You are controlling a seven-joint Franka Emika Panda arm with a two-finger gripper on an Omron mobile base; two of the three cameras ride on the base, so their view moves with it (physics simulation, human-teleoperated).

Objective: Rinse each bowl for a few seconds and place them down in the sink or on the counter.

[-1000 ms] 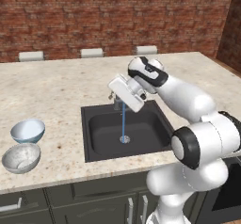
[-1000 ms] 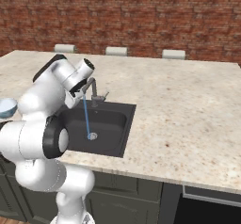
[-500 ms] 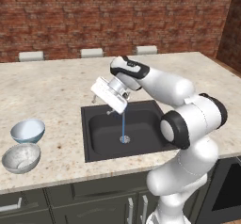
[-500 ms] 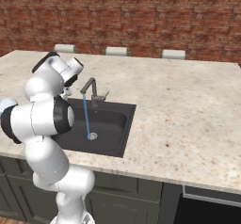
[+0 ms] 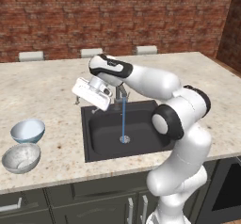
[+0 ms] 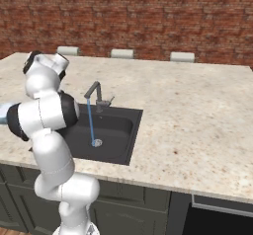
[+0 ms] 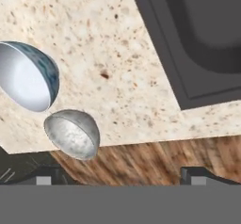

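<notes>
Two bowls sit on the counter left of the sink, near the front edge. The pale blue bowl is behind the grey speckled bowl. My gripper hangs open and empty above the sink's left rim, well right of and above both bowls. The hand view looks down on the blue bowl and the grey bowl, side by side, with the sink's corner at upper right. Between the open fingertips nothing is held. A thin stream of water runs from the faucet to the drain.
A brick wall stands behind the counter, with three white seat tops along its far edge. In the right base view my arm rises left of the sink and faucet. Dark cabinets sit below the front edge.
The arm has swung left, carrying the open gripper from above the basin to the sink's left rim. The bowls have not moved and the water keeps running.
</notes>
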